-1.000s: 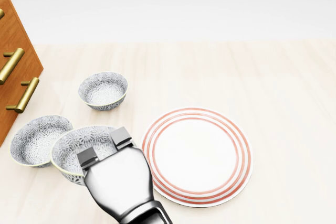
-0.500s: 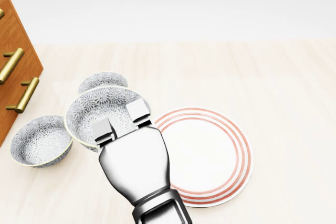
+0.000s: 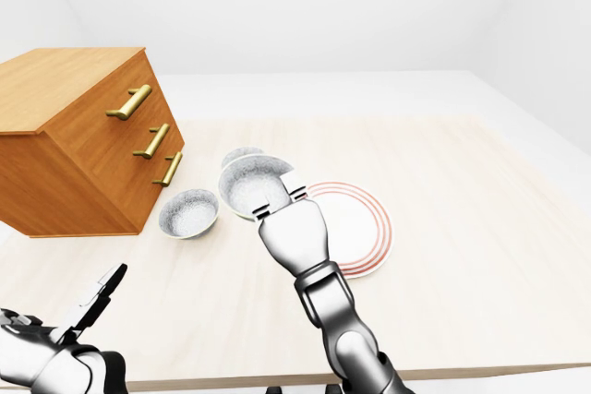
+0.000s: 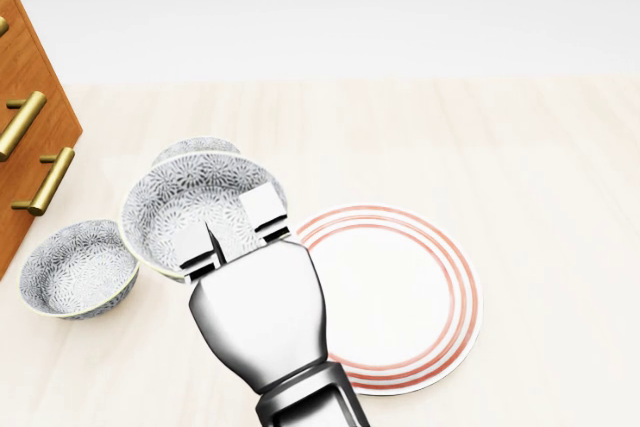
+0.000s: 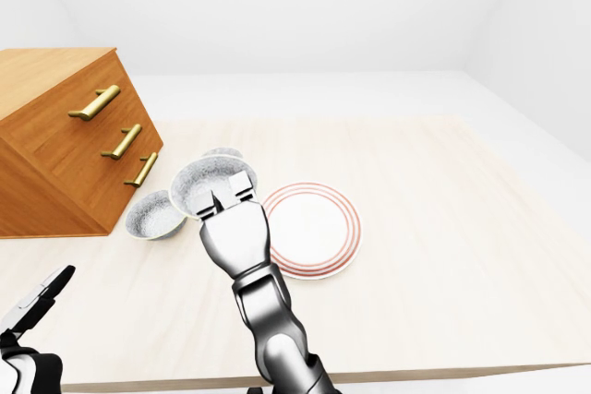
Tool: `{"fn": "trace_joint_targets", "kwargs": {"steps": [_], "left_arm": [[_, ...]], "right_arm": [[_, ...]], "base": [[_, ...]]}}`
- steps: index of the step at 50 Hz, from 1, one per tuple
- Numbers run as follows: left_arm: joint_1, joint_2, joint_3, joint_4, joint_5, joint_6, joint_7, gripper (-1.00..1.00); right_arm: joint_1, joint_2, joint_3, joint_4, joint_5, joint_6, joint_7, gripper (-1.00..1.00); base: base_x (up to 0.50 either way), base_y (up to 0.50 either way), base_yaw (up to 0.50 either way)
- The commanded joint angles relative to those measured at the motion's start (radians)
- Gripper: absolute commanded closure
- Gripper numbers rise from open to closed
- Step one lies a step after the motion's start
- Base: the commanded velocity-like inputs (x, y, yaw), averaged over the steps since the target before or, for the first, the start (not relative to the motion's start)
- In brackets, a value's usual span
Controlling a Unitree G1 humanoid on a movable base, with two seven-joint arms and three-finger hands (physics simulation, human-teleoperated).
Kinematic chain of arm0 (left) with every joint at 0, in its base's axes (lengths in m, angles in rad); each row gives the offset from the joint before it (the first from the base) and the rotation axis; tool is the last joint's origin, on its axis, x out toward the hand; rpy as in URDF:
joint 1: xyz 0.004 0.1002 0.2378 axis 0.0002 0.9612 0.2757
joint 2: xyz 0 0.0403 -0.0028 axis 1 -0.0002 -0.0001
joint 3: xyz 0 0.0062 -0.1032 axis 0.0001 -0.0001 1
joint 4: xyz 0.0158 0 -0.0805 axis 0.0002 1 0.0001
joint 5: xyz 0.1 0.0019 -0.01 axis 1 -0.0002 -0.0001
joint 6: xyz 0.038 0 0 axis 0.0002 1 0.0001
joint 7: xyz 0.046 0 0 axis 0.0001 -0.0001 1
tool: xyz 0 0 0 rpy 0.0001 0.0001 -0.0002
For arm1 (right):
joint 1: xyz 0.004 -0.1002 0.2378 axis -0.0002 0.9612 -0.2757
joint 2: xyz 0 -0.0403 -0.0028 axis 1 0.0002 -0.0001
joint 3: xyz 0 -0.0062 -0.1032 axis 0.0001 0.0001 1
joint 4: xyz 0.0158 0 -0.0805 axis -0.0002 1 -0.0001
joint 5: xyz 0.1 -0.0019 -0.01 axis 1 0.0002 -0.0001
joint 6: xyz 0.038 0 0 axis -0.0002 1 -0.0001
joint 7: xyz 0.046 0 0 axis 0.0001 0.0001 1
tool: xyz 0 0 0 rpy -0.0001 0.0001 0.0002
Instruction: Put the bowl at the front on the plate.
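Observation:
My right hand (image 4: 232, 225) is shut on the rim of a grey patterned bowl (image 4: 185, 205) and holds it raised and tilted, just left of the plate. The white plate (image 4: 400, 292) with red rings lies flat on the pale table, and my wrist covers its left edge. A second patterned bowl (image 4: 75, 269) sits on the table at the left. A third bowl (image 4: 195, 148) is mostly hidden behind the held one. My left hand (image 3: 95, 302) hangs low at the bottom left of the left-eye view, fingers open and holding nothing.
A wooden drawer chest (image 3: 88, 140) with brass handles (image 3: 150, 140) stands at the left of the table, close to the bowls. The table's near edge (image 3: 462, 374) runs along the bottom of the eye views.
My right hand has lifted the bowl off the table and carried it up and slightly right; it now covers most of the far bowl. Over the last half second it barely moved.

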Motion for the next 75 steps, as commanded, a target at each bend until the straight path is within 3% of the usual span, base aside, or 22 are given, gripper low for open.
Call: {"fn": "trace_joint_targets", "kwargs": {"steps": [1, 13, 15, 31, 39, 41, 42, 45, 49, 54, 58, 67, 75], "left_arm": [[0.001, -0.003, 0.003, -0.008, 0.001, 0.004, 0.000, -1.00], [0.001, -0.003, 0.003, -0.008, 0.001, 0.004, 0.000, -1.00], [0.006, -0.004, 0.009, -0.030, -0.006, 0.021, 0.000, -1.00], [0.003, -0.007, 0.010, -0.025, 0.012, 0.017, 0.000, -1.00], [0.005, -0.010, 0.009, -0.034, 0.015, 0.023, 0.000, -1.00], [-0.002, -0.009, 0.004, 0.000, 0.020, -0.006, 0.000, -1.00], [0.001, -0.007, 0.004, -0.011, 0.017, 0.001, 0.000, -1.00], [0.007, -0.010, 0.001, -0.012, 0.017, -0.012, 0.000, -1.00], [0.010, -0.011, 0.007, -0.031, 0.011, 0.008, 0.000, -1.00], [0.002, -0.009, 0.003, -0.002, 0.017, -0.015, 0.000, -1.00], [0.007, -0.009, 0.003, -0.016, 0.014, -0.006, 0.000, -1.00], [-0.005, -0.001, -0.010, 0.038, 0.019, -0.050, 0.000, -1.00], [0.000, 0.001, -0.012, 0.030, 0.017, -0.045, 0.000, -1.00]], "right_arm": [[-0.003, 0.001, 0.001, 0.011, 0.026, 0.000, -0.034, 1.00], [-0.002, 0.001, 0.001, 0.011, 0.026, 0.000, -0.035, 1.00], [0.007, -0.017, -0.032, -0.004, 0.032, 0.000, -0.034, 1.00], [0.046, -0.078, -0.097, -0.075, -0.018, 0.000, -0.007, 1.00], [0.035, -0.187, -0.063, -0.067, -0.020, 0.000, 0.024, 1.00], [0.059, -0.175, -0.073, -0.060, -0.020, 0.000, -0.008, 1.00], [0.066, -0.175, -0.077, -0.053, -0.020, 0.000, -0.022, 1.00], [0.073, -0.175, -0.089, -0.042, -0.020, 0.000, -0.040, 1.00], [0.087, -0.179, -0.106, -0.044, -0.020, 0.000, -0.056, 1.00], [0.117, -0.176, -0.137, -0.038, -0.018, 0.000, -0.087, 1.00], [0.151, -0.149, -0.172, -0.037, 0.020, 0.000, -0.142, 1.00], [0.184, -0.159, -0.206, -0.097, 0.051, 0.000, -0.151, 1.00], [0.217, -0.172, -0.229, -0.126, 0.074, 0.000, -0.164, 1.00]], "base": [[0.00, 0.00, 0.00], [0.00, 0.00, 0.00], [0.00, 0.00, 0.00], [0.00, 0.00, 0.00], [0.00, 0.00, 0.00], [0.00, 0.00, 0.00], [0.00, 0.00, 0.00], [0.00, 0.00, 0.00], [0.00, 0.00, 0.00], [0.00, 0.00, 0.00], [0.00, 0.00, 0.00], [0.00, 0.00, 0.00], [0.00, 0.00, 0.00]]}}
